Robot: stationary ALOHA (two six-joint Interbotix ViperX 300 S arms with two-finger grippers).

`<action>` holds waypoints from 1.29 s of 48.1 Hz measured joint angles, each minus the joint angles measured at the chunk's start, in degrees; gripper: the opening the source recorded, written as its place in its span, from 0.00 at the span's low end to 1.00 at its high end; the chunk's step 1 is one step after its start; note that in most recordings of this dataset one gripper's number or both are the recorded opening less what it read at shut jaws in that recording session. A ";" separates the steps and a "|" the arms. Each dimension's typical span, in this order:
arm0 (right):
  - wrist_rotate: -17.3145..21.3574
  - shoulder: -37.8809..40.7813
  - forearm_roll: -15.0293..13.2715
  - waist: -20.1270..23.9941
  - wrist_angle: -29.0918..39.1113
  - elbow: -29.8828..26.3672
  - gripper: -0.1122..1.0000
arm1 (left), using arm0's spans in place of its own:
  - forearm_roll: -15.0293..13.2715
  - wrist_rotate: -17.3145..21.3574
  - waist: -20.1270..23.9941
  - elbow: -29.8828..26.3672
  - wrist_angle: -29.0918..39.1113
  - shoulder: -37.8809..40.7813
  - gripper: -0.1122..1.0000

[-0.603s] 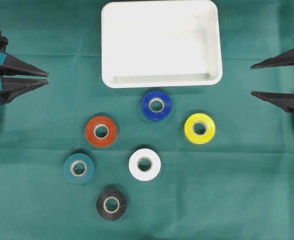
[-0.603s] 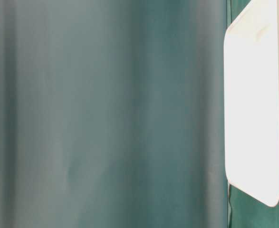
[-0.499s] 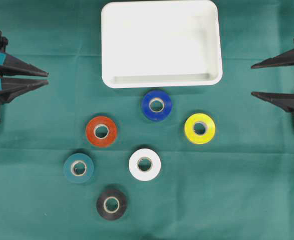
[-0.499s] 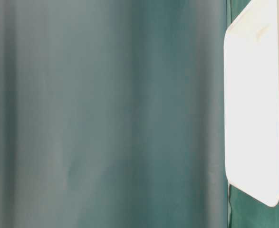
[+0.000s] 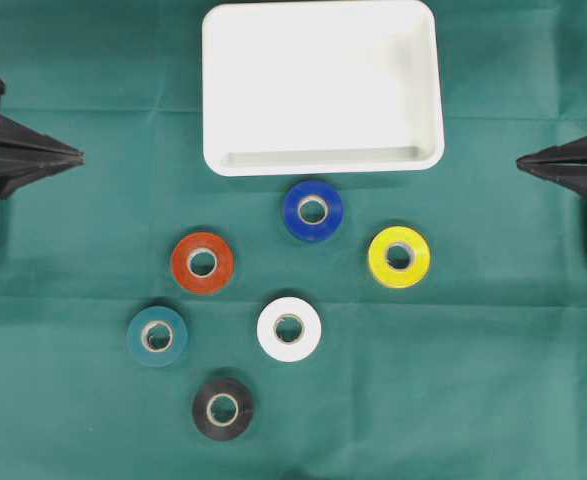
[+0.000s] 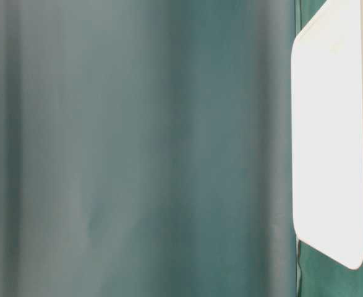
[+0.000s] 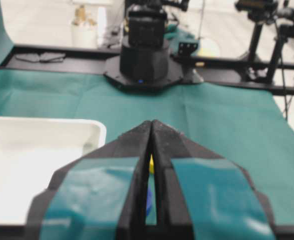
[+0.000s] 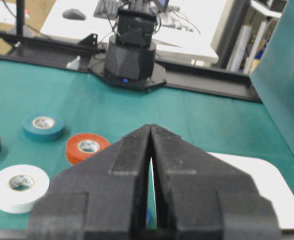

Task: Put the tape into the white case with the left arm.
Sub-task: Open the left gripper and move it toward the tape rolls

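The white case (image 5: 323, 163) lies empty at the back middle of the green cloth; its rim also shows in the left wrist view (image 7: 46, 121). Several tape rolls lie flat in front of it: blue (image 5: 295, 210), yellow (image 5: 418, 257), orange (image 5: 185, 263), white (image 5: 271, 329), teal (image 5: 139, 336) and black (image 5: 205, 408). My left gripper (image 5: 78, 158), with teal bands, hangs at the left edge, shut on nothing and well away from every roll. My right gripper (image 5: 521, 161) is at the right edge, also shut and holding nothing.
The green cloth (image 5: 473, 380) covers the whole table. Each arm's black base (image 7: 144, 62) stands at the far side in the other arm's wrist view. The table-level view shows only blurred cloth and the case (image 6: 329, 136).
Both grippers have gone from open to shut, their fingertips coming together. The rolls and the case have not moved.
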 measured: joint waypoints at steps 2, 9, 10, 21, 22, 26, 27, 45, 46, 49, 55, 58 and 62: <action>-0.09 0.00 0.00 0.00 0.53 0.18 0.02 | 0.00 0.00 0.00 0.00 0.00 0.26 0.18; 0.00 -0.09 -0.09 0.00 2.29 0.79 0.02 | 0.09 0.62 0.00 -0.09 0.09 0.70 0.52; 0.00 -0.18 -0.09 0.00 2.46 0.88 0.02 | 0.00 0.62 -0.09 0.00 0.09 0.70 0.58; 0.00 -0.88 -0.18 0.00 2.90 1.32 0.02 | 0.00 0.70 0.00 0.44 1.49 0.53 1.00; 0.00 -0.97 -0.18 0.09 2.90 1.32 0.02 | 0.09 0.62 -0.09 0.53 1.67 0.53 1.00; 0.00 -1.23 -0.44 0.09 2.99 1.85 0.02 | 0.00 0.62 -0.09 0.79 2.72 0.35 1.00; 0.00 -1.23 -0.53 0.00 2.99 2.11 0.02 | 0.09 0.62 0.00 0.88 2.99 0.26 1.00; 0.00 -3.08 -1.05 0.09 7.73 7.47 0.02 | 0.09 0.97 -0.09 2.72 11.07 -1.14 0.99; 0.00 -3.34 -1.05 0.00 7.82 7.82 0.02 | 0.09 0.88 -0.09 2.81 11.25 -1.14 0.99; 0.00 -4.04 -1.05 0.00 8.26 9.05 0.02 | 0.09 1.85 0.00 3.25 12.22 -1.14 0.99; -0.09 -5.45 -1.05 0.00 9.32 10.90 0.02 | 0.09 4.75 -0.09 3.60 15.47 -1.14 0.99; 0.00 -5.89 -1.05 0.00 10.02 11.60 0.02 | 0.09 6.06 -0.09 3.60 17.31 -1.14 0.99; 0.00 -6.24 -1.05 0.00 11.25 12.30 0.02 | 0.09 8.00 -0.09 3.60 19.51 -1.14 0.99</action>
